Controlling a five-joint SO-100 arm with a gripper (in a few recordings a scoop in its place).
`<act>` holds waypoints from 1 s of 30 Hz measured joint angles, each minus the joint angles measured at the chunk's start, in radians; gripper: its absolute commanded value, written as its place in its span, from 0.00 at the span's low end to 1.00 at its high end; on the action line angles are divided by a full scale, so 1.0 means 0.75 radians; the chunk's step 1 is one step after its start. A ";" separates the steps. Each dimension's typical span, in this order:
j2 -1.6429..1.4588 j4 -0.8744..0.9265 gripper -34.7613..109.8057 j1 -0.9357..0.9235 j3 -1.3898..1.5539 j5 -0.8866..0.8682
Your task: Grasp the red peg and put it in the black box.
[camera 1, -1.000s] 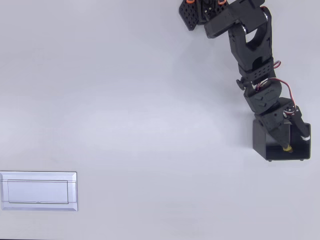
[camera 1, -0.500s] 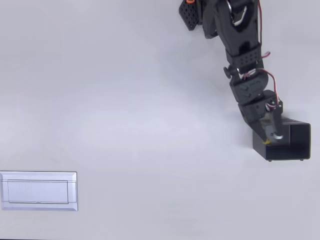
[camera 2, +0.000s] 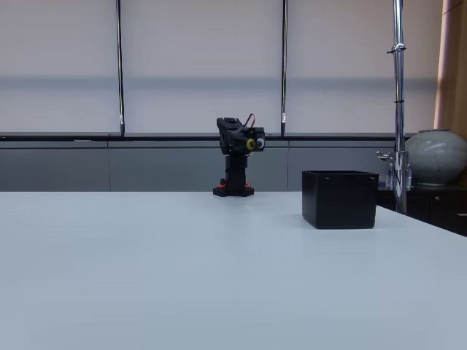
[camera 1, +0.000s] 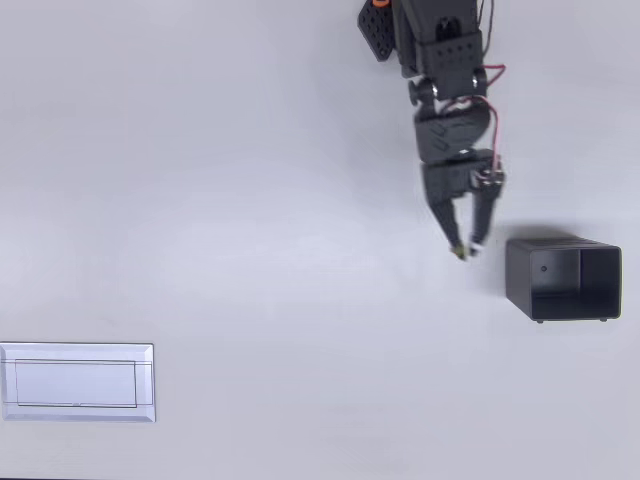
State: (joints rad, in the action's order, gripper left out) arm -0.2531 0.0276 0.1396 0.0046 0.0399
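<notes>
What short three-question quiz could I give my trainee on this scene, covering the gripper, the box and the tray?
1. True or false: in the overhead view the gripper is inside the black box.
2. In the overhead view, which corner of the picture is nearest the white tray? A) top right B) bottom left C) bottom right
3. Fill the gap: in the fixed view the black box stands to the ___ of the arm.

Key:
1. False: it hangs over bare table, left of the box, jaws slightly parted.
2. B
3. right
</notes>
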 measured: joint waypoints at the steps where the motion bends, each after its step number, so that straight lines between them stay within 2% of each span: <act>1: 0.037 0.096 0.24 -0.031 0.000 -0.002; 9: 0.380 0.963 0.24 -0.133 0.000 0.020; 14: 0.483 1.293 0.24 -0.145 0.000 0.055; 21: 0.520 1.546 0.24 -0.153 0.000 0.055; 30: 0.522 1.659 0.24 -0.145 0.000 0.104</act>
State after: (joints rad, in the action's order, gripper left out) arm 0.1381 1.2717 0.0307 0.0046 0.1181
